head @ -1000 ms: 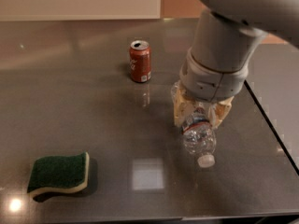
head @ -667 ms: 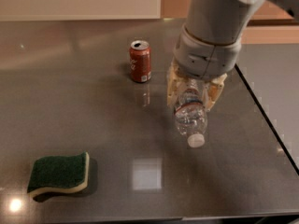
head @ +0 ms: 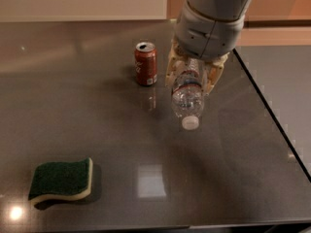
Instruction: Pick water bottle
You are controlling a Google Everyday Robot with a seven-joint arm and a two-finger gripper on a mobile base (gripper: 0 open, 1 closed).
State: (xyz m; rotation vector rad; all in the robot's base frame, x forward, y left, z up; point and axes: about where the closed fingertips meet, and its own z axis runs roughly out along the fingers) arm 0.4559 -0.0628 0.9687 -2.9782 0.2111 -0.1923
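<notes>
Gripper: the gripper [head: 193, 76] hangs under the grey arm toward the far right part of the table [head: 97, 125], its two tan fingers [head: 172, 72] clamped on either side of the water bottle [head: 187, 100].
Water bottle: it is held between the fingers, tilted, with its white cap [head: 190, 123] pointing down and toward the near edge. The label band sits just below the fingers.
Height: the bottle appears to be off the surface (the cap seems to float above the glossy top, though the gap cannot be read for sure).
Step in hand: by the look of it, the robot is lifting the grasped bottle away from the table.
Doing it well: the robot should raise the bottle straight up and slowly, holding the squeeze steady. The ribbed plastic is thin and will flex, so a harder pinch is likely to buckle it rather than secure it.
Balance: much of the bottle hangs out beyond the fingers, so a sudden wrist turn could let it swing or slip out cap first.
Neighbours: the red soda can [head: 146, 63] stands upright just left of the gripper, toward the far edge, so sideways travel should go away from it. The green sponge [head: 62, 180] lies well apart, near the near left corner.
</notes>
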